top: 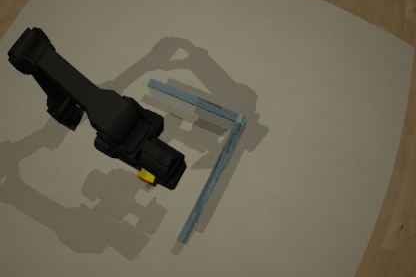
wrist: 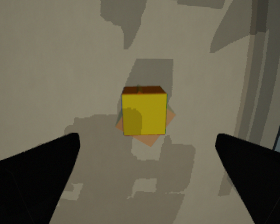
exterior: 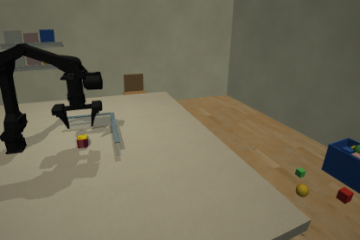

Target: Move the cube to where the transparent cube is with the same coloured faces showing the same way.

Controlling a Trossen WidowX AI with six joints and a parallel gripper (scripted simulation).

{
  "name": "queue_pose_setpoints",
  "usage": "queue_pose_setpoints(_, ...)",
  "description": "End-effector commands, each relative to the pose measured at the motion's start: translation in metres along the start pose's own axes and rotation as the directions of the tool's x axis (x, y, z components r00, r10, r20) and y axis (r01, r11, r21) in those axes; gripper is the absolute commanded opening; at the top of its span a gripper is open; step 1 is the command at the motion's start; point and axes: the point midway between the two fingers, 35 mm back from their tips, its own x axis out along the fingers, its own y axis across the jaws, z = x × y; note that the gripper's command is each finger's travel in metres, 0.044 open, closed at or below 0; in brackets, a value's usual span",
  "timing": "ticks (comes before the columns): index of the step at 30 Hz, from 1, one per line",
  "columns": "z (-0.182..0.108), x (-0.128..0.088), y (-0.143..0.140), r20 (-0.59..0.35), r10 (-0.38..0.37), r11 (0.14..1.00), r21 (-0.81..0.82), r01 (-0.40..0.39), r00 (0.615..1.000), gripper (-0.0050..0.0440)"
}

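The cube (top: 146,174) has a yellow top and a red side and rests on the pale mat. It also shows in the exterior view (exterior: 82,141) and in the centre of the wrist view (wrist: 144,112). My gripper (exterior: 80,124) is open and empty, pointing down a little above the cube, with a finger on either side of it in the wrist view (wrist: 146,143). In the top view the arm's wrist (top: 160,163) covers most of the cube. A faint transparent cube (top: 210,126) sits at the real cube's own spot, overlapping it and turned at an angle to it; it is also faintly seen in the exterior view (exterior: 100,120).
A blue-grey L-shaped rail (top: 220,163) (exterior: 114,126) lies on the mat right of the cube. The arm's base (exterior: 13,132) stands at the left. On the wooden floor far right lie a blue bin (exterior: 343,160), a yellow ball (exterior: 302,190) and small blocks.
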Motion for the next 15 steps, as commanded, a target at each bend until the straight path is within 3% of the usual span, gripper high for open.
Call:
queue_pose_setpoints(1,0.0,-0.004,-0.001,-0.004,-0.017,0.999,-0.036,0.017,1.0,0.044)
queue_pose_setpoints(15,0.0,0.012,-0.003,-0.003,-0.017,0.999,-0.035,0.016,1.0,0.044)
